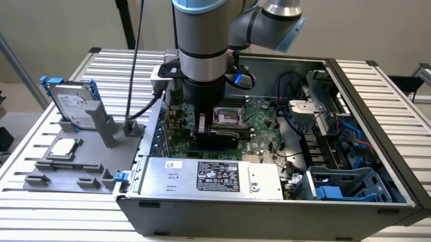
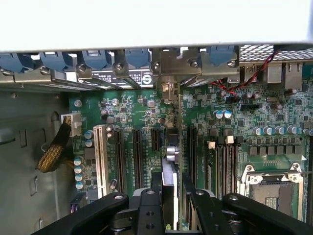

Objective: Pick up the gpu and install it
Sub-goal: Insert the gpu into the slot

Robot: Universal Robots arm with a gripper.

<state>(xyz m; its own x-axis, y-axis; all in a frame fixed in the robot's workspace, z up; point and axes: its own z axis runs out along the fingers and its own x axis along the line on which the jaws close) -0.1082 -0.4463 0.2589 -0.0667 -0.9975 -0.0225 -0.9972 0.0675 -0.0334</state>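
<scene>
Inside the open computer case, at the centre of the exterior view, the end effector is lowered over the green motherboard. The gpu is clamped edge-on between the two black fingers, standing upright above the expansion slots, with its grey metal bracket reaching up to the rear slot openings of the case. The empty processor socket is located at about 2 o'clock from the end effector in the exterior view. The power supply lies at 6 o'clock. On the slatted counter, at 9 o'clock from the case, a grey fixture tray carries a hard drive with blue rails and a small silver processor chip.
</scene>
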